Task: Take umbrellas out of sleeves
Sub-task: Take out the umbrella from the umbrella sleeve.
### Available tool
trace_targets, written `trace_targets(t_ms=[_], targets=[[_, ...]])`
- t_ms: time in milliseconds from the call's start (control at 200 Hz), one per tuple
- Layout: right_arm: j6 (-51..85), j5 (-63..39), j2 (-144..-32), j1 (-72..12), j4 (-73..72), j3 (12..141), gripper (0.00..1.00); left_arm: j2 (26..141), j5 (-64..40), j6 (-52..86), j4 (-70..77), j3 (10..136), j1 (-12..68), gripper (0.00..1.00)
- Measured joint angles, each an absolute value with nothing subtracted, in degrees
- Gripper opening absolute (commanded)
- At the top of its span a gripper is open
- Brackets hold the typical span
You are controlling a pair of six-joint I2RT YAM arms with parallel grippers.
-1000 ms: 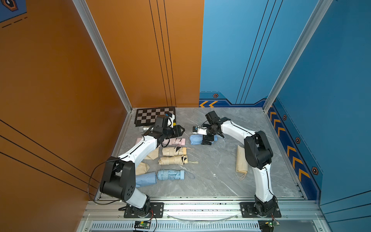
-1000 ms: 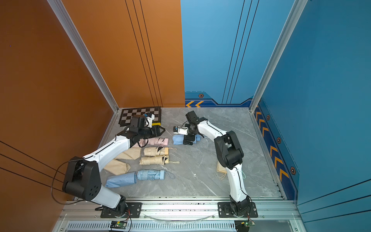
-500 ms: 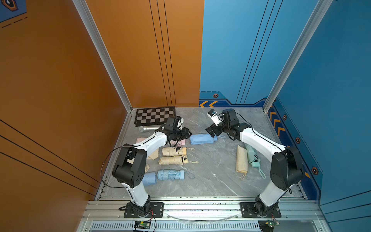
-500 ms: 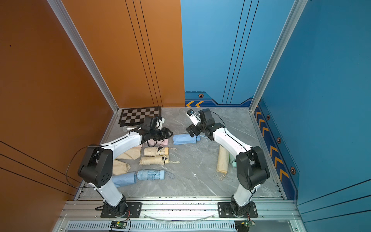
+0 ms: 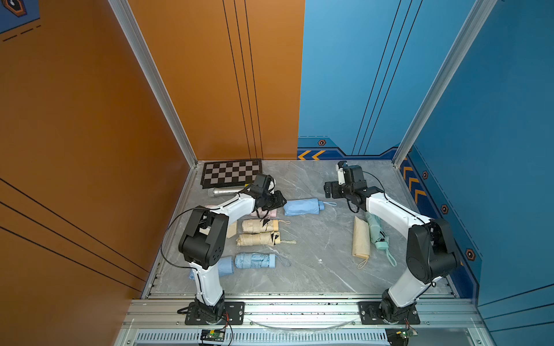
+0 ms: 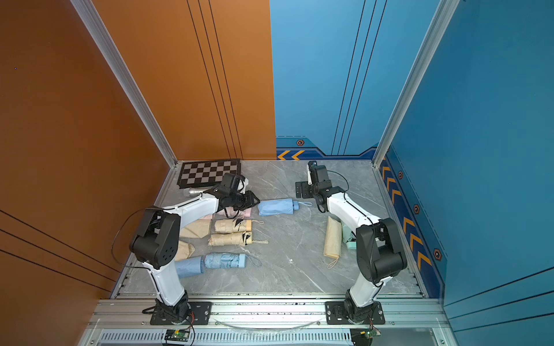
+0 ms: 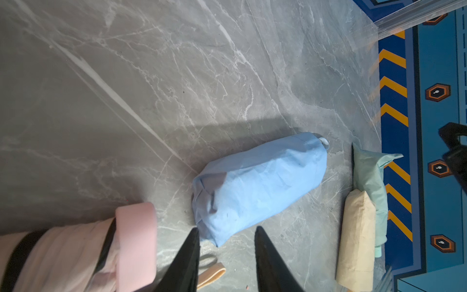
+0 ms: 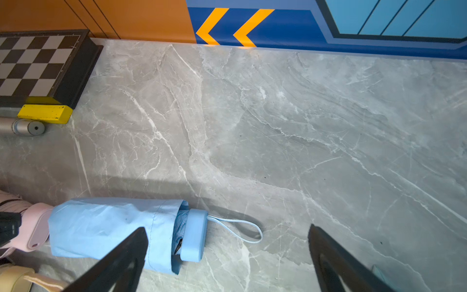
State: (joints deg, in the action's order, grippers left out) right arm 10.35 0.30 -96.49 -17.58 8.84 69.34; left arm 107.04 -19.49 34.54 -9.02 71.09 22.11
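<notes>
The light blue sleeve (image 5: 299,207) lies on its side toward the back of the grey marble table (image 5: 314,269), about midway between the two arms. Its umbrella is still inside. The blue handle (image 8: 193,235) and a little crinkled canopy stick out of the open mouth, and the wrist cord (image 8: 240,231) loops off across the table toward the right arm.

The left gripper (image 7: 226,228) sits low at the sleeve's closed end with its jaws partly apart. A corner of the fabric reaches in between the tips, though I can't tell whether they touch it. The right gripper (image 8: 227,227) hangs near the handle end, jaws spread wide and holding nothing.

Just beside the left gripper lies a pink umbrella (image 5: 265,213), out of its sleeve. Nearer the front, a cream umbrella (image 5: 259,226) rests against a second cream umbrella (image 5: 257,239). Then comes a bare light blue umbrella (image 5: 254,260) with an empty blue sleeve (image 5: 224,266) at its end.

On the right arm's side, a cream sleeve (image 5: 361,239) and a mint sleeve (image 5: 374,230), both still filled, lie side by side, the mint one partly under the arm. In the back left corner there is a chessboard (image 5: 230,173), with a silver metal cylinder (image 5: 224,191) just in front of it.
</notes>
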Motion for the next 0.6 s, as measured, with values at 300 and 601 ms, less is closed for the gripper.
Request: trace_targets(t_ms=[300, 601], targets=[[16.40, 0.43, -96.51, -17.19, 8.45, 68.93, 1.00, 110.17, -19.31, 34.96, -9.23, 72.77, 22.59, 0.26], [19.84, 1.32, -96.53, -17.19, 8.54, 67.64, 0.98, 112.31, -19.59, 35.14, -9.26, 73.69, 22.63, 0.06]])
